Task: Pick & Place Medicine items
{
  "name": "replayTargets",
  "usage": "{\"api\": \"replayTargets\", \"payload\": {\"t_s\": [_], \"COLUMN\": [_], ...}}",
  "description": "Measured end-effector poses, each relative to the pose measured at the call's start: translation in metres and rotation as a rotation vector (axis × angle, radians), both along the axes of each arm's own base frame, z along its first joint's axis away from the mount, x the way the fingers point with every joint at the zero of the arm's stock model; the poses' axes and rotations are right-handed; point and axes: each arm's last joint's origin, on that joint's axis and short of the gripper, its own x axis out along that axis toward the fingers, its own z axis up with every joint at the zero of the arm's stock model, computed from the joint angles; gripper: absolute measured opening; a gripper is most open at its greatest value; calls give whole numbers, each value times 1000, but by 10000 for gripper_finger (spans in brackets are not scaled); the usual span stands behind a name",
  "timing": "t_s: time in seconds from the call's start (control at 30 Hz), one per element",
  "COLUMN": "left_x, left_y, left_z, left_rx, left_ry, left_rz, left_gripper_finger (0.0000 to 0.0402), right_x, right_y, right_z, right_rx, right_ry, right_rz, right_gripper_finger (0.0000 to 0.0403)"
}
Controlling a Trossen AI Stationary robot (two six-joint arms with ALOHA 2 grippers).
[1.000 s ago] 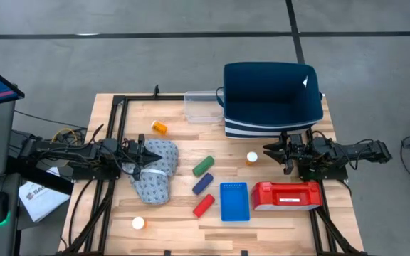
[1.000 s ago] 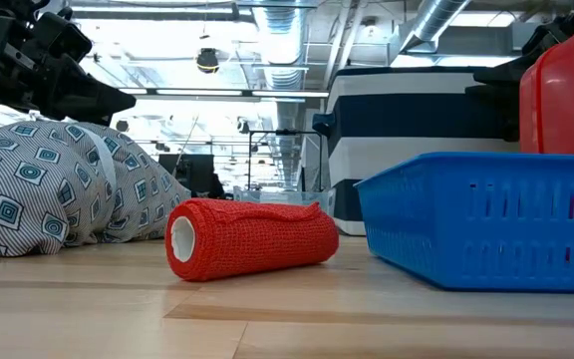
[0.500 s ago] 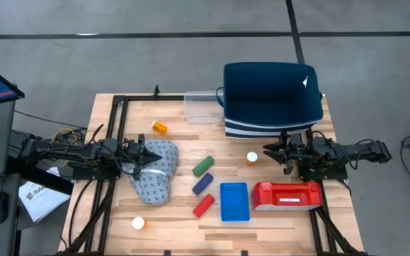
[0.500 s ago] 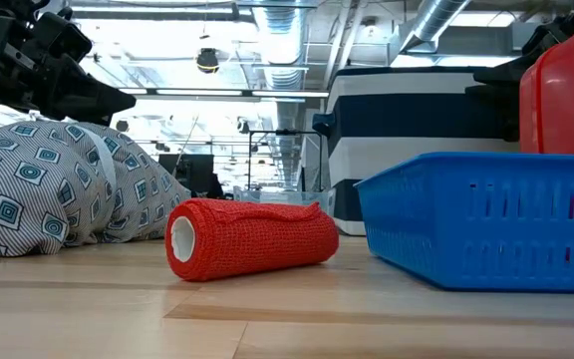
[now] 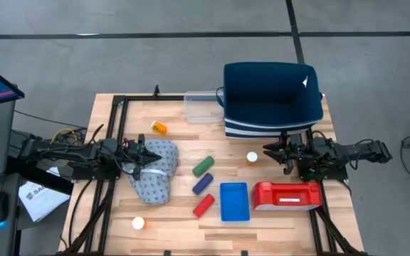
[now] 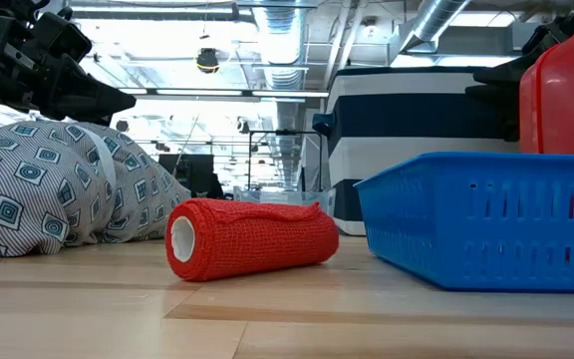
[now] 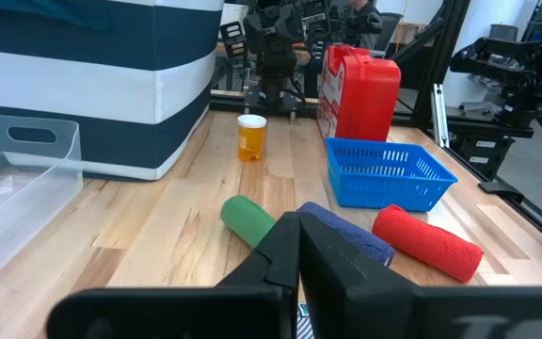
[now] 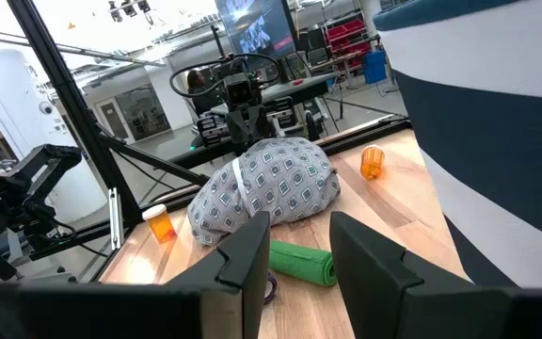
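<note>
Nothing is held yet, by the look of it. The right gripper (image 5: 275, 152) hovers with fingers parted at 3 o'clock, aimed at the upright bottle (image 5: 252, 157) just beside it, probably the first pick. The left gripper (image 5: 150, 157), pinched closed, waits at 9 over the pouch (image 5: 155, 178). Another bottle (image 5: 139, 222) stands at 7; the third (image 5: 159, 127) lies at 11.

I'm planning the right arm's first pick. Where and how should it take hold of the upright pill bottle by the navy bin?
Grip the pill bottle across its orange body just under the white cap, probably coming level from the right hand's side. It stands upright with clear table around it, and its round sides suit two opposed fingers. The right hand is open already, facing it.
</note>
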Motion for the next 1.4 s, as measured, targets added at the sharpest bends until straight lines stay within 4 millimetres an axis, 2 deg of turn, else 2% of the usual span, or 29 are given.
{"api": "replayTargets", "payload": {"t_s": [0.93,1.13,1.4], "left_x": [0,0,-5], "left_y": [0,0,0], "left_z": [2,20,44], "left_rx": [-25,-268,-337], "left_ry": [-22,-212,-469], "left_rz": [11,12,-40], "left_gripper_finger": [1,1,1], "right_x": [0,0,0], "right_y": [0,0,-1], "right_z": [0,0,0], "right_rx": [0,0,-15], "right_ry": [0,0,0], "right_rz": [0,0,-34], "right_gripper_finger": [111,111,111]}}
